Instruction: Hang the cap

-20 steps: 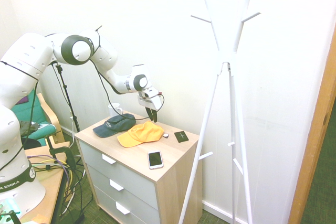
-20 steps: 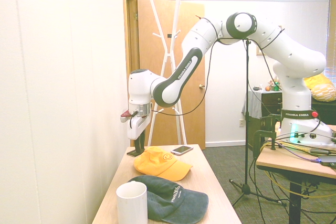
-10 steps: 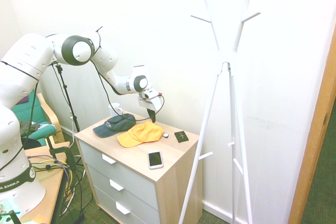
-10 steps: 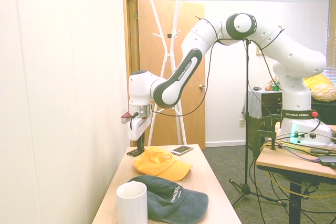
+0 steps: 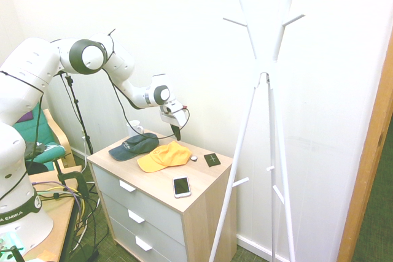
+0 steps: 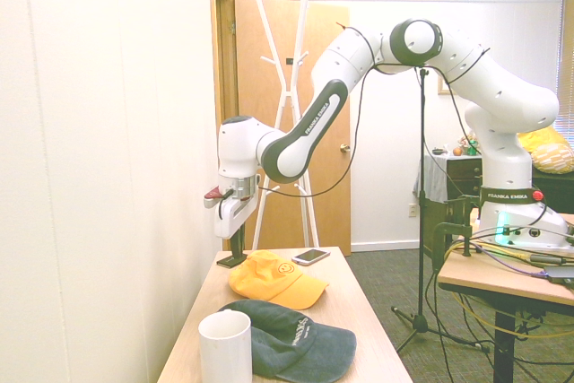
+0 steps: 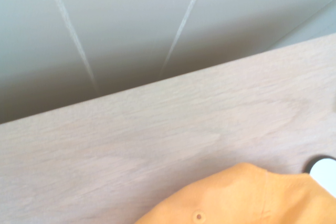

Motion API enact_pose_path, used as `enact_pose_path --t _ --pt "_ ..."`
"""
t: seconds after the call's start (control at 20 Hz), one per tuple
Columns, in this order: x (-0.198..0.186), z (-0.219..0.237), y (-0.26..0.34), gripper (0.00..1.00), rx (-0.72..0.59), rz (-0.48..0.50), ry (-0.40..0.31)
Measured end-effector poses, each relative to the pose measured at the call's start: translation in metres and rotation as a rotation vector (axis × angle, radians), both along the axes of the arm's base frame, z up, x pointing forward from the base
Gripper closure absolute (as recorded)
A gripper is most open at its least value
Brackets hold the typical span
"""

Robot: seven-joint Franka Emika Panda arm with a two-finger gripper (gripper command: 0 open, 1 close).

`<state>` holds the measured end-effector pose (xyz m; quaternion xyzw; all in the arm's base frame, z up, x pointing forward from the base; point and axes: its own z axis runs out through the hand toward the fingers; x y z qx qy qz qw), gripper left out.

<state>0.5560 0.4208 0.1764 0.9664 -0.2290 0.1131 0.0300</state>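
On top of the dresser (image 5: 199, 197), toward its wall-side edge and roughly midway between its two short ends, lies the yellow cap (image 5: 164, 156), with the jaws (image 5: 176, 133) shut and holding nothing just above its wall side. Next to the cap on one side sits the dark cap (image 5: 134, 146), with a white mug (image 6: 226, 347) beside it near the end closer to the robot, while on the other side are a small round thing (image 5: 193, 158), a dark card (image 5: 212, 159) near the far wall-side corner, and a phone (image 5: 182, 187) nearer the drawer-front edge. Beyond that far end stands the white coat rack (image 5: 279, 145), its pegs sticking out.
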Motion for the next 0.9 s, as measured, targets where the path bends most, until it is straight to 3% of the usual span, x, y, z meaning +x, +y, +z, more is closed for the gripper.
enact_pose_path --t 0.9 --pt "-0.004 0.012 -0.01 0.0 -0.057 -0.034 0.05"
